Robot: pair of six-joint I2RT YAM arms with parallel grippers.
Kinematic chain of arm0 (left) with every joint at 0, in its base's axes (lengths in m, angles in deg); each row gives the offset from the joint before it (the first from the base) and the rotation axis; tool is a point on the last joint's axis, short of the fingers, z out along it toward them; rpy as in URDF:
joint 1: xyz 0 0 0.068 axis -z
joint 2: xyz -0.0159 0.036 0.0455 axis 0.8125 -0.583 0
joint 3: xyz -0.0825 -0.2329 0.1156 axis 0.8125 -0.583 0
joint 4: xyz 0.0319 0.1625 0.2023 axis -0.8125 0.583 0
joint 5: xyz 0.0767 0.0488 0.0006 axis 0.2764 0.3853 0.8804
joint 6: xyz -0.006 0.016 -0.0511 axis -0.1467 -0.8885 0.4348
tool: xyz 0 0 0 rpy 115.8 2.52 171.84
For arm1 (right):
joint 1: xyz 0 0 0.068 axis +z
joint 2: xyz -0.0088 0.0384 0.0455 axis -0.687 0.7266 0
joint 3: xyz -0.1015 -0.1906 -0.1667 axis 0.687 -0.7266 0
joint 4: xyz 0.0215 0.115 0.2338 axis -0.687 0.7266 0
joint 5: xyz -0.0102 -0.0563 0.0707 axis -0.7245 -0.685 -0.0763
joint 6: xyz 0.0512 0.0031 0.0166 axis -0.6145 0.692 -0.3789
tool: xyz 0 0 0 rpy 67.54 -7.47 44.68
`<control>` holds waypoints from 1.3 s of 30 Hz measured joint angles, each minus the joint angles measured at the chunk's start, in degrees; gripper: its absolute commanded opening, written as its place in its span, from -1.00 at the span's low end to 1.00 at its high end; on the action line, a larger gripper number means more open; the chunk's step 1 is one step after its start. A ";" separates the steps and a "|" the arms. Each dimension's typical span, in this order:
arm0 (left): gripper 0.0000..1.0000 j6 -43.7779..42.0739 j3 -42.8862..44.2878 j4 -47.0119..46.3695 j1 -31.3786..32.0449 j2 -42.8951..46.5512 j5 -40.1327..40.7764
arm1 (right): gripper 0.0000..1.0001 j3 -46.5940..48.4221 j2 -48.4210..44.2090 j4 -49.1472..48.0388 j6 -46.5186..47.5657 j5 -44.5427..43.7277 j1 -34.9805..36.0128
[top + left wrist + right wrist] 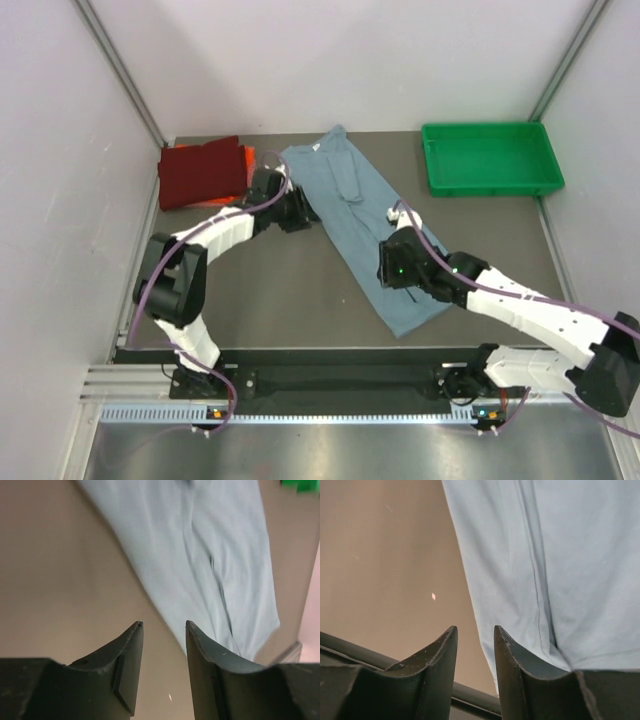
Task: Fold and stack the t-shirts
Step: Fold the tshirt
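The dusty grey-blue t-shirt (345,200) lies flat as a long narrow strip running diagonally across the table's middle. It also shows in the left wrist view (210,545) and the right wrist view (570,555). The dark red t-shirt (200,172) lies folded at the back left on the orange t-shirt (247,158), of which only an edge shows. My left gripper (305,213) (164,625) is open and empty at the strip's left edge, near its far end. My right gripper (390,272) (475,628) is open and empty, well above the strip's nearer half.
A green plastic tray (490,180) stands at the back right. Grey walls close in the table on three sides. A black rail (470,700) runs along the table's front edge, close to the shirt's near end.
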 measured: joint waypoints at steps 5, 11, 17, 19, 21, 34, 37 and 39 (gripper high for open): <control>-0.03 7.50 -15.28 -4.09 10.84 8.61 3.43 | -0.27 5.95 -4.55 2.56 2.56 -1.68 -1.22; 0.03 17.59 -20.57 -7.67 26.14 11.80 12.76 | -0.27 9.64 -8.72 3.89 5.40 -2.29 -1.92; 0.04 26.56 -20.63 -10.25 34.99 10.73 21.31 | -0.26 9.49 -11.76 5.27 7.52 -2.03 -2.73; 0.03 29.29 -20.90 -10.75 37.64 9.81 24.13 | -0.26 9.25 -13.35 5.29 8.00 -1.77 -3.19; 0.03 31.61 -20.98 -10.64 41.00 9.11 26.73 | -0.26 8.79 -14.93 5.40 8.41 -1.55 -3.45; 0.01 40.30 -17.42 -10.05 51.36 2.19 32.17 | -0.26 6.69 -20.04 6.62 9.20 0.02 -4.44; 0.01 41.51 -17.33 -10.36 51.89 1.73 32.98 | -0.26 6.08 -21.40 6.80 9.29 0.11 -4.46; -0.01 42.07 -17.31 -10.75 52.35 1.49 33.66 | -0.26 6.03 -21.86 7.02 9.29 0.13 -4.46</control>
